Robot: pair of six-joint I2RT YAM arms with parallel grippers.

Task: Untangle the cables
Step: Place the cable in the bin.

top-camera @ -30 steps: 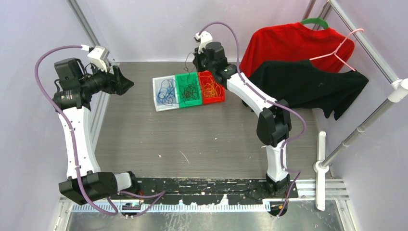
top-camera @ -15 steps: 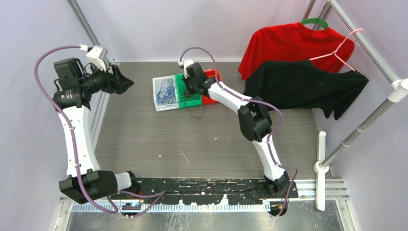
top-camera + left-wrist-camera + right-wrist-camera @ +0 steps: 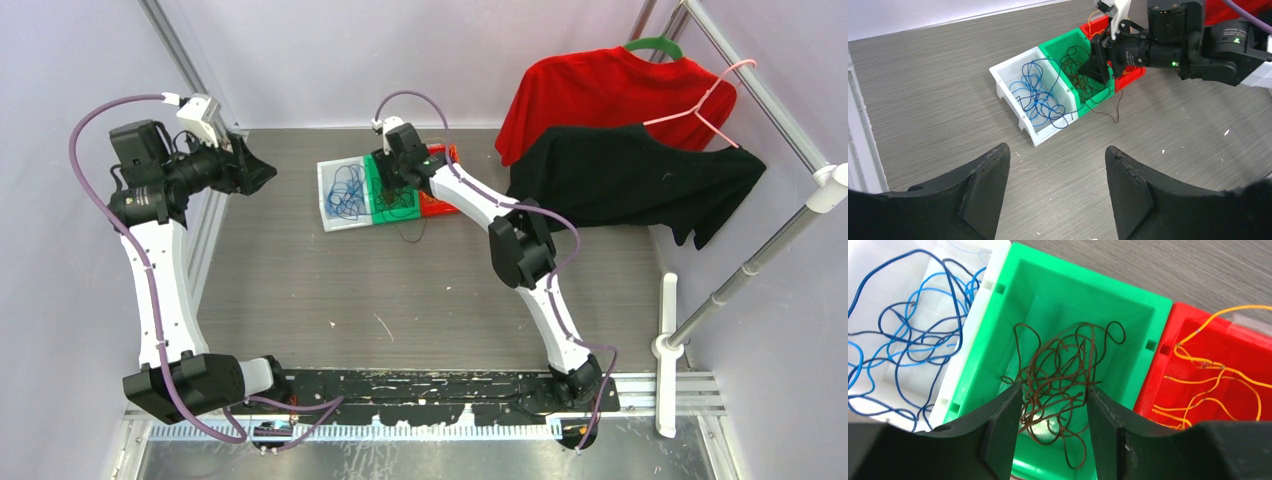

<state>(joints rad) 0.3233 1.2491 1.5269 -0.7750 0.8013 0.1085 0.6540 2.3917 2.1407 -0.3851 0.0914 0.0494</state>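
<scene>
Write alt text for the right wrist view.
The right gripper, jaws apart, hangs over a green bin holding tangled brown cables. Blue cables fill the white bin at left; orange cables lie in the red bin at right.

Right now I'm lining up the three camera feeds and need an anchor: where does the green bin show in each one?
Top external: the green bin sits in the upper middle, centre of a row of three bins.
Left wrist: upper middle, just right of centre.
Right wrist: it fills the centre of the picture.
Shared landmark: the white bin, directly left of it in every view.
</scene>
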